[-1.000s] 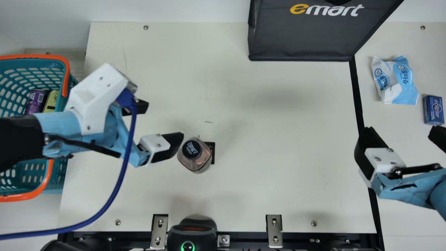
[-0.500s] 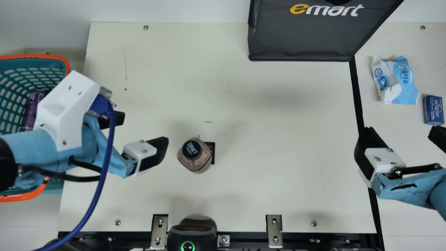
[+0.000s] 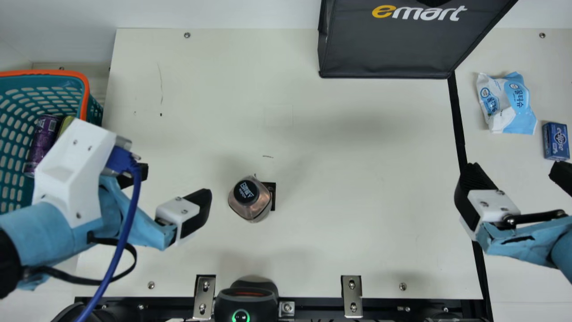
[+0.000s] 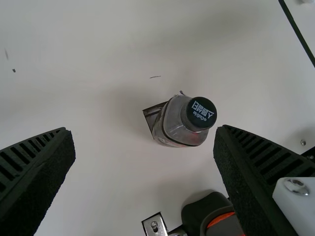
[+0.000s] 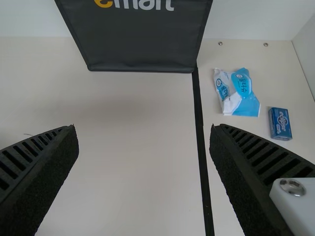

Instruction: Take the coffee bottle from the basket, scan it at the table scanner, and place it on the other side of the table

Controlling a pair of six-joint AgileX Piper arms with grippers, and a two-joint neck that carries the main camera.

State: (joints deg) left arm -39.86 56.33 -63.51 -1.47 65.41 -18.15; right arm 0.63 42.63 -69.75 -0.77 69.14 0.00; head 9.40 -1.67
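Note:
The coffee bottle (image 3: 252,201), clear brown with a black cap, stands upright on the cream table (image 3: 348,179), against a small dark square. To its left in the main view, my left gripper (image 3: 172,183) is open and apart from it. In the left wrist view the bottle (image 4: 182,120) appears beyond the spread fingers of my left gripper (image 4: 142,130). The scanner (image 3: 246,302) sits at the table's near edge. The basket (image 3: 85,96) is at the far left, partly behind my left arm. My right gripper (image 3: 514,172) hangs open at the right, and holds nothing in the right wrist view (image 5: 142,128).
A purple can (image 3: 44,138) and a yellowish item lie in the basket. A black bag (image 3: 393,49) stands at the back. Right of the black line are a wet-tissue pack (image 3: 507,105) and a small blue box (image 3: 556,141). Metal brackets (image 3: 351,290) line the near edge.
My left gripper has drawn back leftward from the bottle and slightly toward the near edge, still open. The bottle has stayed nearly in place. The right arm has not moved.

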